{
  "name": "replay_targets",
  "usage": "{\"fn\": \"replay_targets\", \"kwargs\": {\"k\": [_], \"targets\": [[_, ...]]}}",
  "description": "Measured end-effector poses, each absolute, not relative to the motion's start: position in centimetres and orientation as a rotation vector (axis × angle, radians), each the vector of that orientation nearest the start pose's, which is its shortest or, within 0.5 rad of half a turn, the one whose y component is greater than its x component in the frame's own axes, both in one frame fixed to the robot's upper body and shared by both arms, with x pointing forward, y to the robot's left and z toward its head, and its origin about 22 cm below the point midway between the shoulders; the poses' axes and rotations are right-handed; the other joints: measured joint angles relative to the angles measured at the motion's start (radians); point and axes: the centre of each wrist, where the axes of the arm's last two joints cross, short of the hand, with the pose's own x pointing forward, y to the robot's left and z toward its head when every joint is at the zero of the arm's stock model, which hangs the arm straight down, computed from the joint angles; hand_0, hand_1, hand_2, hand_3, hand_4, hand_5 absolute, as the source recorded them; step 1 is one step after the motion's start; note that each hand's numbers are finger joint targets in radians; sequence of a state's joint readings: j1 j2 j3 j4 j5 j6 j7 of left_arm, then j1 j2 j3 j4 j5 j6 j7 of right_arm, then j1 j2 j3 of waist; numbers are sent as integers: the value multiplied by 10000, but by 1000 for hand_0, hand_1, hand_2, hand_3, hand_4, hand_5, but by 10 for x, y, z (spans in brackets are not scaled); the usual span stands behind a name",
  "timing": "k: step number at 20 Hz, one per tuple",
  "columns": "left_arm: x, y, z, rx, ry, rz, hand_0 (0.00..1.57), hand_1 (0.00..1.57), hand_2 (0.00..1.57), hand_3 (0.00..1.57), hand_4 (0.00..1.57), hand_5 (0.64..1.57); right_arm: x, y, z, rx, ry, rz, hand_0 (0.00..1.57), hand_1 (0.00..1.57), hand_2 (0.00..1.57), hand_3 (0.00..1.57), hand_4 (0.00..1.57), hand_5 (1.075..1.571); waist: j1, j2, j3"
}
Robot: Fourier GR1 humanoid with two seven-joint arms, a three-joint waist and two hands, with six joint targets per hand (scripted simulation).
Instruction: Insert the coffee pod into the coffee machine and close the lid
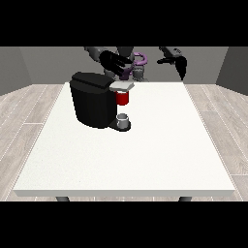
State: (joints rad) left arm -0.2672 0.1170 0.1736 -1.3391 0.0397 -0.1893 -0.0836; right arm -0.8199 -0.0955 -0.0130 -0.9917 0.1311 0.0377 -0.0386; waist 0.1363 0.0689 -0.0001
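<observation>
The black coffee machine point(93, 100) stands on the left half of the white table point(160, 145). Its grey lid point(123, 86) lies flat over a red pod holder point(123, 98) at the machine's front. Below, a small grey cup-shaped thing point(124, 119) sits on the machine's base. The hand at the view's left point(115, 61) hovers just above and behind the lid, fingers stretched out, nothing visibly in it. Away from the machine, the hand at the view's right point(176, 61) is raised beyond the table's far edge, with its fingers hanging down. I cannot make out a separate pod.
The robot's torso point(133, 65) stands behind the table's far edge, with a purple part by its chest. Wooden floor surrounds the table. The table's near edge point(126, 193) runs along the bottom.
</observation>
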Motion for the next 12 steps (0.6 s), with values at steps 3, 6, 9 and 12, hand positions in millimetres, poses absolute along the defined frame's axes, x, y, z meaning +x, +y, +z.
{"fn": "replay_targets", "kwargs": {"k": [3, 6, 9, 12], "targets": [[306, 272, 22, -595, -16897, -1168, 0, 0, 0, 0, 121, 1571, 407, -151, 108, 265, -18127, 4759, 0, 0, 0, 0, 132, 1571, -46, -16, -1], [297, 275, 13, -560, -16811, -1178, 0, 0, 0, 0, 202, 1571, 397, -143, 93, 938, -18163, 4778, 0, 0, 0, 0, 352, 1571, -180, -351, 1], [295, 276, 3, -347, -16818, -992, 0, 0, 0, 0, 145, 1571, 381, -133, 75, 1858, -18192, 4617, 0, 0, 0, 0, 286, 1571, -466, -656, -1], [287, 273, -10, -381, -16443, -835, 0, 0, 0, 0, 192, 1571, 360, -134, 47, 2438, -17722, 3842, 0, 0, 0, 0, 157, 1571, -717, -1208, 1]]}}
